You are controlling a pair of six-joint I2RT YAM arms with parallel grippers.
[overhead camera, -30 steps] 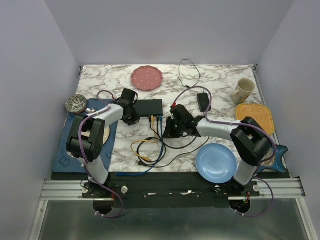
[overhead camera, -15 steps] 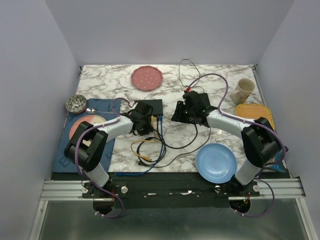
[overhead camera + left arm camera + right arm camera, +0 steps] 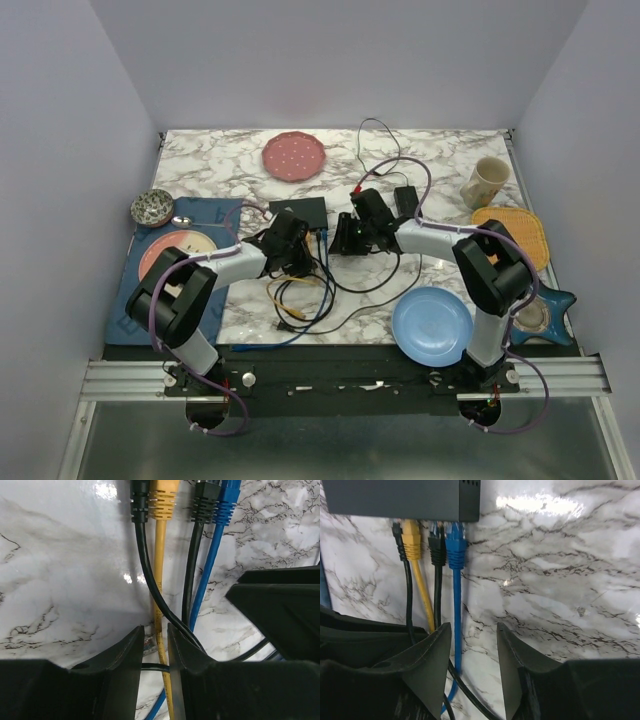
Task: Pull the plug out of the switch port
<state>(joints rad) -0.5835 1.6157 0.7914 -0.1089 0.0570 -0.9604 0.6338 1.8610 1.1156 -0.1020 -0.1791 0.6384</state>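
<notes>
The black switch (image 3: 300, 212) lies flat at mid-table, with its sockets on the near edge. In the right wrist view the switch (image 3: 400, 500) holds a thin black plug (image 3: 396, 530), a yellow plug (image 3: 411, 542), a black plug (image 3: 437, 550) and a blue plug (image 3: 455, 550). My left gripper (image 3: 297, 258) is just in front of the switch. In its wrist view the left gripper (image 3: 155, 627) stands slightly open around the yellow cable (image 3: 159, 580). My right gripper (image 3: 343, 240) is at the switch's near right corner. The right gripper (image 3: 473, 626) is open, with the blue cable (image 3: 457, 610) inside its left finger.
A black power brick (image 3: 406, 202) lies right of the switch. Loose cables (image 3: 300, 300) coil in front. A pink plate (image 3: 293, 155) is at the back and a blue plate (image 3: 432, 326) near right. A mug (image 3: 487, 181), yellow mat (image 3: 510, 235) and bowl (image 3: 152, 207) stand at the sides.
My left gripper has moved right, from the switch's left side to the cables at its front. My right gripper swung back toward the power brick, then came left to the switch's right front.
</notes>
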